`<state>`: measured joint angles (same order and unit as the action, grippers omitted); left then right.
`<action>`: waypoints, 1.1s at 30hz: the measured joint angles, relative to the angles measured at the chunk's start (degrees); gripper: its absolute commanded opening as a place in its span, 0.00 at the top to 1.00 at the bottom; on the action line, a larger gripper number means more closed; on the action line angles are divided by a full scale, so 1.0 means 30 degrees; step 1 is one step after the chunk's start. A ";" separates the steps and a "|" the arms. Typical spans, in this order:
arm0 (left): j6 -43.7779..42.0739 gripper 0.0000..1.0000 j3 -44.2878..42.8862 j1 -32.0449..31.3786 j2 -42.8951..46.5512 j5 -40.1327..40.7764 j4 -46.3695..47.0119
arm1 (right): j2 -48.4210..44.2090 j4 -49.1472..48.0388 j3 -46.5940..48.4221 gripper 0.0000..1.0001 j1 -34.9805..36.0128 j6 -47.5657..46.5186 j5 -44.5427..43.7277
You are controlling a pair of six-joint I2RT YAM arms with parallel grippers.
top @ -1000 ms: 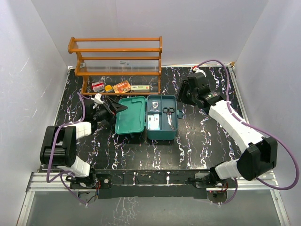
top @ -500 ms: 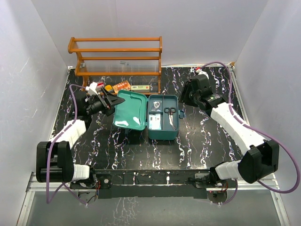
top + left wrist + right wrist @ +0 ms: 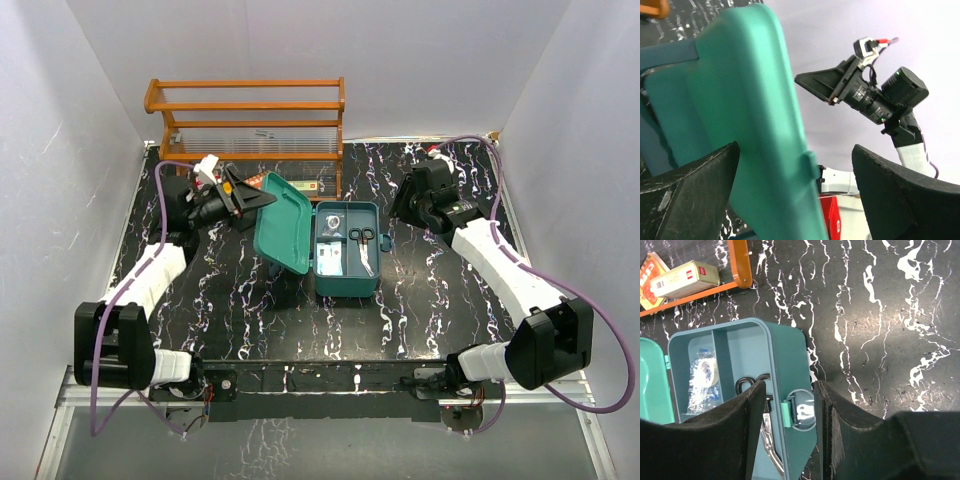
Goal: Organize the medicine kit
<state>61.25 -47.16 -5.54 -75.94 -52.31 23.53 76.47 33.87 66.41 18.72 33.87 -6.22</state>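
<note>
Medicine kit [image 3: 346, 288] sits mid-table [image 3: 250, 300], with its long axis running straight away from the arms and its latch side facing right. Its lid [image 3: 284, 228] stands tilted up along the left edge. Left hand [image 3: 248, 200] is spread wide just behind that lid, gripping nothing. Right hand [image 3: 790, 390] hovers over the latch edge, fingers slightly parted, empty.

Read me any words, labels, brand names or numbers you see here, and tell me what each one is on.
Nothing reads clearly.
Pale green rectangular box in the orange wooden rack: small red mark and dark print, too blurred to read.
Orange packet beside it: white lettering, too small to read.
White packet inside the teal plastic medicine kit: bluish print, too small to read.
</note>
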 measured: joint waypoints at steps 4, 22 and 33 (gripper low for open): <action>-0.0430 0.10 -0.2208 -0.1916 -0.0874 0.0685 -0.0583 | -0.0029 0.0044 -0.0299 0.59 -0.0612 0.0291 0.0007; 0.0073 0.16 -0.4714 -0.5705 -0.5537 0.1224 0.0022 | -0.2572 0.0153 -0.0532 0.56 -0.2535 0.0488 -0.0022; -0.3067 0.16 -0.5748 -0.5705 -0.5719 0.3657 -0.3920 | -0.1880 -0.2193 -0.1836 0.54 -0.2528 -0.0670 0.6091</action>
<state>52.05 -64.40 -22.65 -93.10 -41.34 11.77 70.83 27.29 60.90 11.14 31.86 12.05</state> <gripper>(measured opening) 0.837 0.459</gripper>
